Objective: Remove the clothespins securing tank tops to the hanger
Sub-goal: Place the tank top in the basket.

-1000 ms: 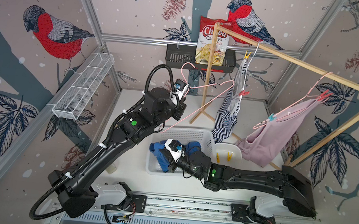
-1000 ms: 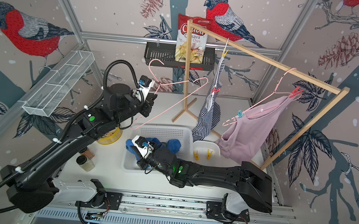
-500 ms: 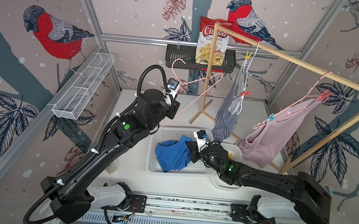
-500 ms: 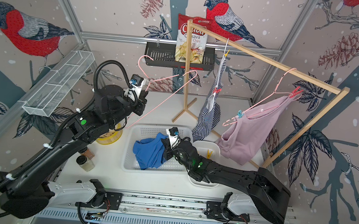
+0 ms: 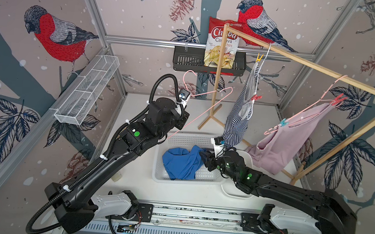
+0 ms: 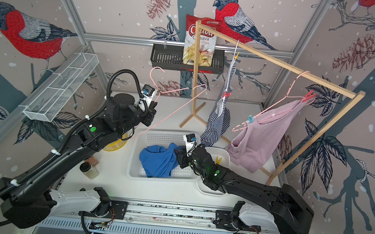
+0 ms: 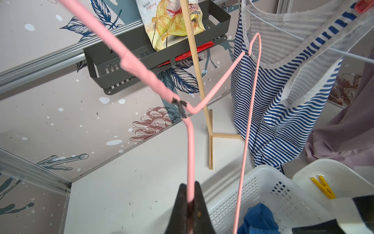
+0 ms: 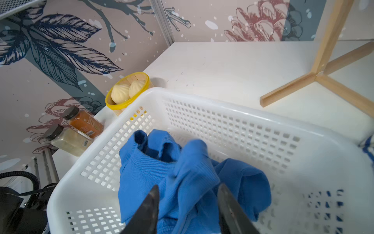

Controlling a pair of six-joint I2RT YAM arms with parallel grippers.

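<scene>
My left gripper [image 7: 189, 185] is shut on a bare pink hanger [image 7: 190, 141], held up left of the rack. My right gripper [image 8: 188, 187] stands open just over the crumpled blue tank top [image 8: 182, 172], which lies in the white basket [image 5: 184, 141]. The striped tank top [image 5: 238, 118] hangs on a white hanger with a yellow clothespin [image 5: 259, 58] and a red clothespin [image 5: 256, 98]. The mauve tank top [image 5: 283, 144] hangs on another pink hanger, pinned by a red clothespin [image 5: 339, 99] and a teal clothespin [image 5: 283, 123]. A yellow clothespin [image 7: 323, 187] lies in the white tray [image 5: 233, 192].
The wooden rack [image 5: 306, 63] spans the back right, its foot beside the basket. A black wall shelf [image 5: 187, 60] holds a chips bag [image 5: 221, 45]. A wire basket [image 5: 87, 90] hangs on the left wall. Spice jars [image 6: 88, 169] and a yellow tub [image 8: 127, 91] stand left of the basket.
My right gripper has drawn back to the right across the basket and opened, leaving the blue tank top lying there. The left arm has shifted the bare hanger slightly left and down.
</scene>
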